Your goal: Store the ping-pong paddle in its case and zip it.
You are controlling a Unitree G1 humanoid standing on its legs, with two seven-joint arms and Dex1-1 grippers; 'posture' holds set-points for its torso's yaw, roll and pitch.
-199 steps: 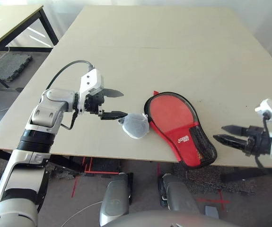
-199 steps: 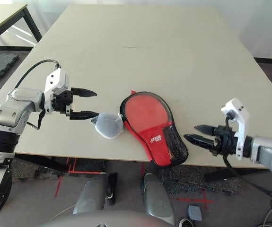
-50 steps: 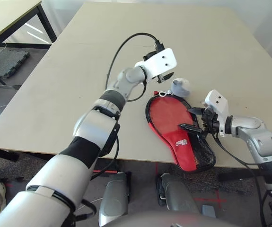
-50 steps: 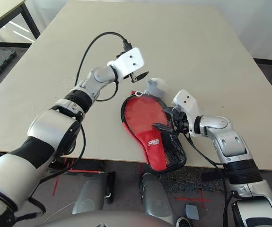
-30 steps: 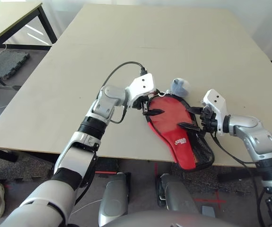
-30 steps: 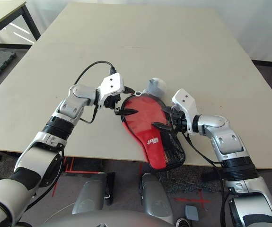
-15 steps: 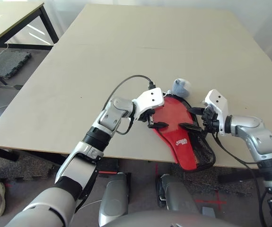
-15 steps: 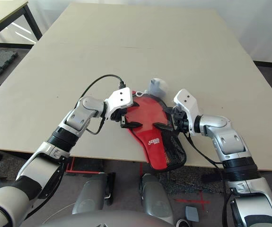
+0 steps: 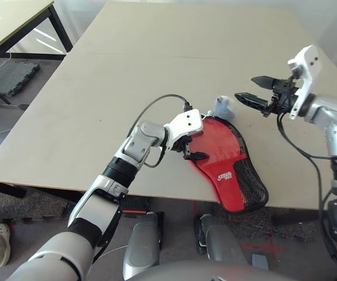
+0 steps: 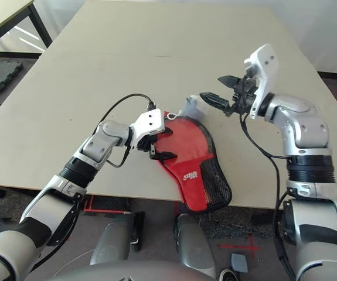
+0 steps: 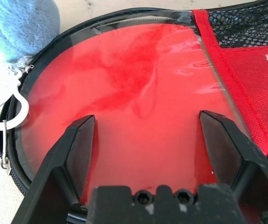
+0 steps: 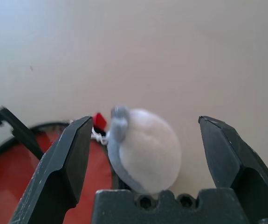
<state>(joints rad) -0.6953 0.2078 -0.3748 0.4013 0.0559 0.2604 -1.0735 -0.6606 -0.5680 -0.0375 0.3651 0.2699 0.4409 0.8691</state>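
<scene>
The case (image 9: 224,153) lies flat near the table's front edge, red face up, with its black mesh pocket (image 9: 247,178) toward me. A glossy red round panel (image 11: 134,88) inside a black zipper rim shows in the left wrist view. The ping-pong paddle is hidden. My left gripper (image 9: 198,144) hangs open just over the case's round end at its left rim, nothing between its fingers (image 11: 80,144). My right gripper (image 9: 245,87) is raised to the right of the case, open and empty, pointing at the pale blue and white plush charm.
The plush charm (image 9: 222,106) sits on the table touching the case's far rim. A white ring on the zipper pull (image 11: 5,109) lies beside it. The table's front edge (image 9: 68,187) is close. A second table (image 9: 10,23) stands at far left.
My right gripper has lifted off the case's right side and swung up and away to hover to the right of the plush charm. The left gripper has come down over the case, which has stayed put.
</scene>
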